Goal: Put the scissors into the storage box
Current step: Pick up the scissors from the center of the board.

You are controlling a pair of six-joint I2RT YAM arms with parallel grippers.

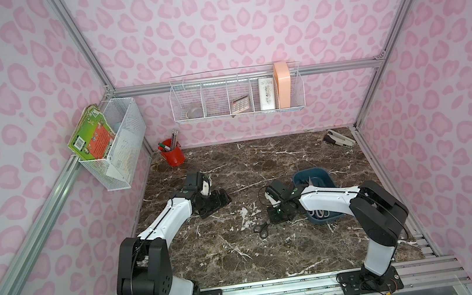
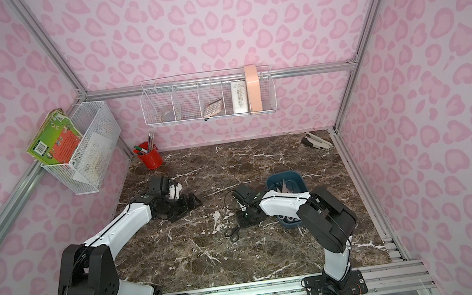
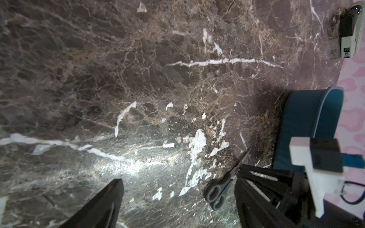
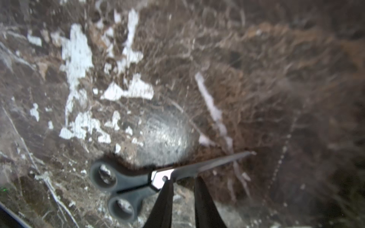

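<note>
My fingers (image 4: 166, 197) stood slightly apart beside the scissors (image 4: 136, 182) pivot; pinching the thin flat blade, they might slip off

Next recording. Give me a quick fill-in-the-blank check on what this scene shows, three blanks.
1. One pair of scissors lies on the table, ___ the storage box.
2. The right gripper sits at that pair's blades, while the left gripper holds ___.
3. Pens and pencils stand in a ___ cup at the back of the table.

Missing words: outside; nothing; red.
</note>
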